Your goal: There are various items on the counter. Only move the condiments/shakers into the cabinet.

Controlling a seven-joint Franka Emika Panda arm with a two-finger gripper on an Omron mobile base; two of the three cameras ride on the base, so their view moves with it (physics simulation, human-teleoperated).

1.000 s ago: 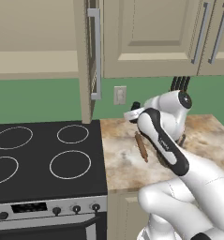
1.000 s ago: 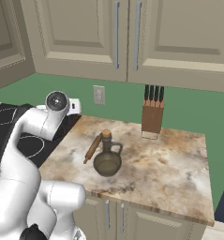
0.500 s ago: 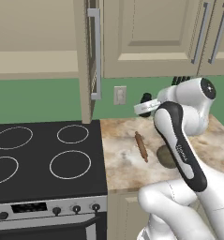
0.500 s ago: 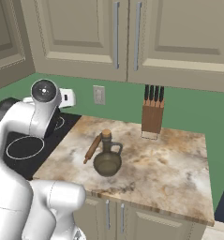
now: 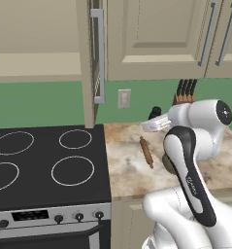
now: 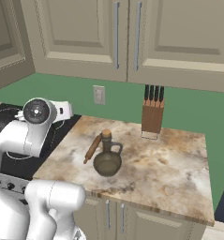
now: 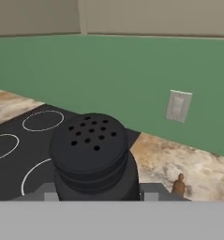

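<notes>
A white Franka arm is carrying a small black shaker (image 7: 92, 157) above the marbled stone counter (image 6: 169, 164) in a simulated kitchen, its gripper (image 7: 95, 194) half-closed around the shaker's body with the perforated lid upright between the fingers. In the left base view the gripper (image 5: 155, 121) is hanging just right of the wall socket (image 5: 124, 98), above the counter's back edge, with the dark shaker showing at its far end; in the right base view the gripper's white tip (image 6: 62, 110) is sitting to the left of that same socket (image 6: 99, 95). The destination, a beige wall cabinet (image 5: 37, 65) with its right door (image 5: 92, 63) standing open edge-on and a long silver bar handle (image 5: 101, 53), is lying up and to the left of the socket, its plain inner shelf above the black stovetop (image 5: 44, 165). The carry appears to be turning on that one offset: the shelf is sitting higher than the held shaker and further left, past the open door's edge, so the hand will probably need to rise and swing leftward, keeping the shaker's long axis vertical. Right of the socket, the olive corked jug (image 6: 107, 157) is waiting on the counter beside the wooden rolling pin (image 6: 92, 148), with the knife block (image 6: 152, 115) against the green wall.
</notes>
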